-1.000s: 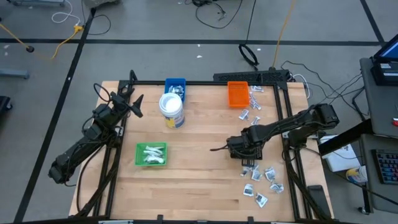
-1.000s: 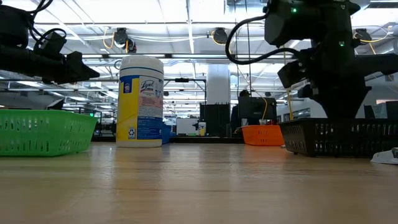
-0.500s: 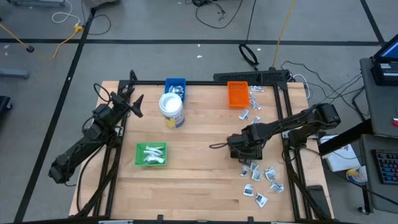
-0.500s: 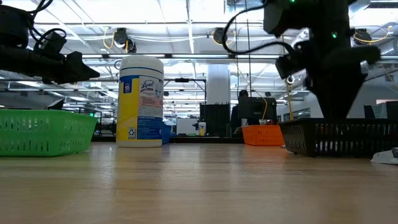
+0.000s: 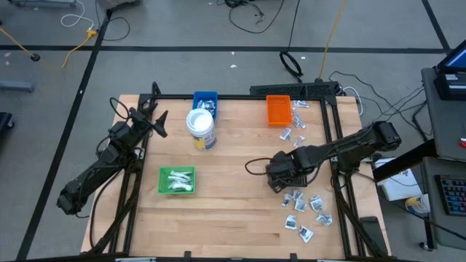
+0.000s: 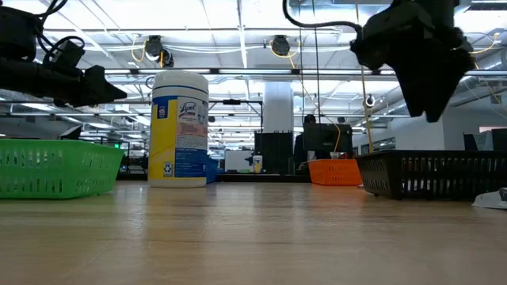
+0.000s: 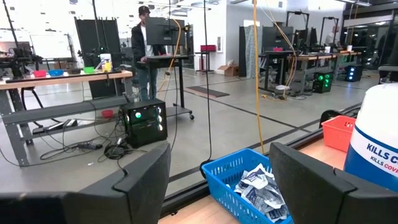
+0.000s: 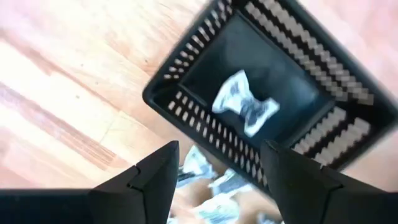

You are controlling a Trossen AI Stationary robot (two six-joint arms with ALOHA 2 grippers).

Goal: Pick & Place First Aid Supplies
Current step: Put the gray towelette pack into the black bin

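One white-and-grey packet lies flat on the floor of the black basket, apart from its walls, seen straight down through the right wrist view. The right gripper hangs directly above that basket, fingers parted with a clear gap between them, holding nothing and touching nothing; the packet sits free below. In the low view the same gripper is raised well clear of the basket's rim. More loose packets are scattered on the wood just beside the basket toward the table's front right corner, and a second scatter lies next to the orange tray at the back. A few packets rest in the green tray at front left, and crumpled ones fill the blue tray at the back edge. The white tub with the blue label stands upright just in front of the blue tray. The left gripper waits at the table's back left, raised, fingers wide apart and empty, pointed toward the blue tray. A person stands at a bench far across the room.
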